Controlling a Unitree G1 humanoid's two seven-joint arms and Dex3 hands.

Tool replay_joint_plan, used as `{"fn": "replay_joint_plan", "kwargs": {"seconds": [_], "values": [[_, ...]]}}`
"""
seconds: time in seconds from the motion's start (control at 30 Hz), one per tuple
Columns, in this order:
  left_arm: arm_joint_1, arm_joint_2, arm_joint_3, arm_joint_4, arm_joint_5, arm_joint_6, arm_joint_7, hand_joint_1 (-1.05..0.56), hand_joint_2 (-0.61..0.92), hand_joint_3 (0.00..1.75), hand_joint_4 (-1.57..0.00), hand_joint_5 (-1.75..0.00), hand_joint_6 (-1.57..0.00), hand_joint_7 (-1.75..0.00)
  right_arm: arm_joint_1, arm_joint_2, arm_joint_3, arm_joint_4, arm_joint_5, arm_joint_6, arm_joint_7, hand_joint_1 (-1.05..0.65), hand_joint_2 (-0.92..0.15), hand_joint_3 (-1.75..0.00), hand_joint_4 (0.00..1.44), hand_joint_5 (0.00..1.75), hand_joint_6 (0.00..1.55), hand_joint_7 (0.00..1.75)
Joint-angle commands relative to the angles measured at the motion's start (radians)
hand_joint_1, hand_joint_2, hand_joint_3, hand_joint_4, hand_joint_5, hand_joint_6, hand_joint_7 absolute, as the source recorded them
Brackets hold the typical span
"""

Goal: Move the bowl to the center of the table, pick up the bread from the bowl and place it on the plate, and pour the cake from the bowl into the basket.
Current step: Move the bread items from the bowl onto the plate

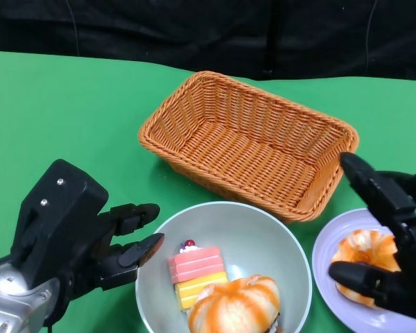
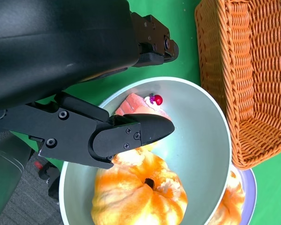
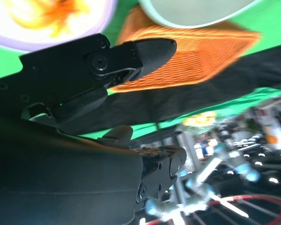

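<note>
One bowl [image 1: 291, 257] at the table's near edge holds one cake [image 1: 196, 275] and one bread [image 1: 236, 305]. A second bread [image 1: 360, 260] sits on the single plate [image 1: 324, 246] beside one basket [image 1: 249, 142]. The left hand [image 1: 118, 243] has fingers spread wide and holds nothing; the right hand [image 1: 381, 236] spans the plate's bread, grip unclear.

So the right hand [image 3: 107, 84] fills most of the shot, one black finger [image 3: 147, 51] sticking out across the orange basket [image 3: 196, 56]. Bread [image 3: 51, 14] sits on the lavender plate [image 3: 18, 40], the pale bowl [image 3: 196, 11] just beside the basket, green table [image 3: 4, 61] underneath.

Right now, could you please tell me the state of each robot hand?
Left robot hand: open, fingers apart beside the bowl, holding nothing.
Right robot hand: open over the bread on the plate; contact cannot be told.
</note>
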Motion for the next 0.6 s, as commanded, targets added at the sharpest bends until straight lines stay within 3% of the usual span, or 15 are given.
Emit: {"fn": "replay_joint_plan", "kwargs": {"seconds": [0.03,0.17,0.37,0.6], "values": [[-0.012,0.005,0.007,0.008,-0.002,-0.011,-0.005,-0.53,0.92,0.58,-0.11,-0.08,-0.13,0.0,0.01,0.019,0.014,-0.051,0.029,-0.001,0.042,-0.69,-0.92,-0.19,0.0,0.89,0.19,0.17],[-0.011,0.007,0.008,0.006,-0.003,-0.01,-0.008,-0.53,0.92,0.58,-0.1,-0.08,-0.13,0.0,0.011,0.029,0.065,-0.109,0.102,0.01,0.148,-0.64,-0.92,-0.12,0.0,0.88,0.19,0.21],[-0.017,0.002,0.008,-0.007,-0.001,0.022,0.004,-0.52,0.92,0.58,-0.12,-0.09,-0.14,-0.01,-0.039,0.006,0.126,-0.109,0.146,0.009,0.283,-0.62,-0.91,-0.04,0.02,1.0,0.21,0.31],[-0.016,0.0,0.006,-0.013,0.003,0.028,0.006,-0.53,0.92,0.58,-0.13,-0.09,-0.14,0.0,-0.094,-0.002,0.191,-0.051,0.159,0.025,0.378,-0.63,-0.88,0.0,0.11,0.87,0.26,0.35]]}}
